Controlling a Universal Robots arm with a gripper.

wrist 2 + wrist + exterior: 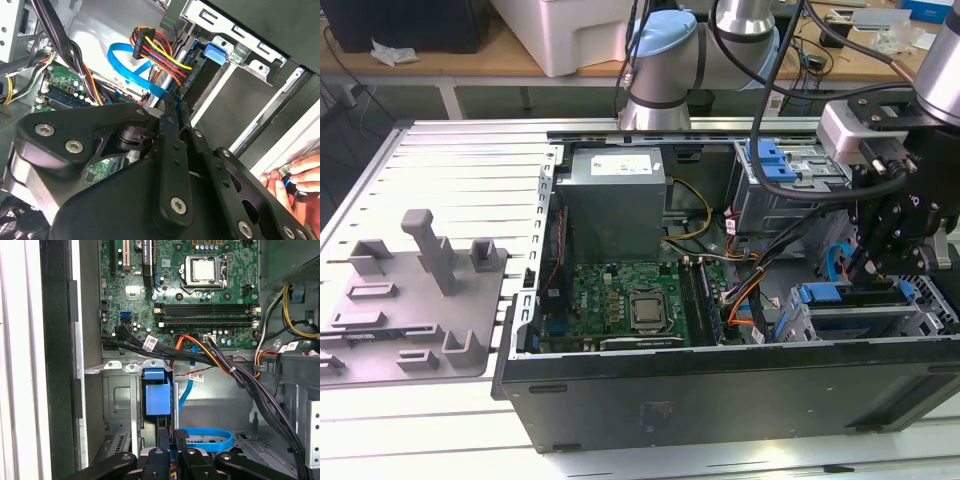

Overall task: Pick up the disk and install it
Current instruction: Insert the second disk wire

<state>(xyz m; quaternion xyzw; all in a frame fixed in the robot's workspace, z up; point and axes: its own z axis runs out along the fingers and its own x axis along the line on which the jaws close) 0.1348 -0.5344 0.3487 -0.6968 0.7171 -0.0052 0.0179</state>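
The pincer (170,440), closed on top of the disk (159,399) in its cage (117,400), could jam it against nearby cables (210,357).

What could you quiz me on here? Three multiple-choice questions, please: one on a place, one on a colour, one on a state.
1. In the exterior view, where is the gripper?
A. Over the grey fixture beside the computer
B. Over the drive cage at the exterior view's right end of the computer
C. Over the power supply

2. What colour is the flat cable inside the case?
A. Green
B. White
C. Blue

3. How is the computer case?
A. Open, motherboard exposed
B. Closed by its side panel
C. Wrapped in plastic

Answers:
1 B: the gripper hangs over the drive cage.
2 C: the flat cable is bright blue.
3 A: the computer case has no panel over the motherboard.
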